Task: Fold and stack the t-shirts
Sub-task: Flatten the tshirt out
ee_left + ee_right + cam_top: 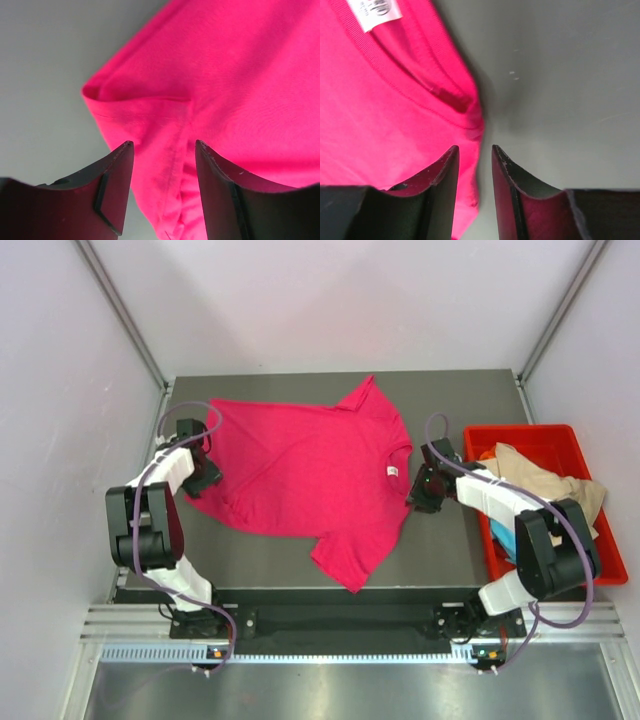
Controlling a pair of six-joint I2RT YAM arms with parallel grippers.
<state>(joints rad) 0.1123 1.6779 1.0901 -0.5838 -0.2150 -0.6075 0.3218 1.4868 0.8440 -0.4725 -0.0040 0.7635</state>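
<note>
Left fingers (112, 200): spread wide astride a hem corner of the magenta t-shirt (300, 475), clamping nothing.
Right fingers (437, 195): narrow gap at its shoulder edge by the collar, nothing gripped; shirt flat on the surface (450, 390), apparently spread for folding; tan t-shirt (540, 480) beyond its collar, in the bin (545, 430).

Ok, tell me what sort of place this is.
Probably a robot lab work cell, not a home: bare white walls with metal struts, a left arm and right arm based on a rail at a grey table, and a red bin of shirts beside a pink t-shirt.
</note>
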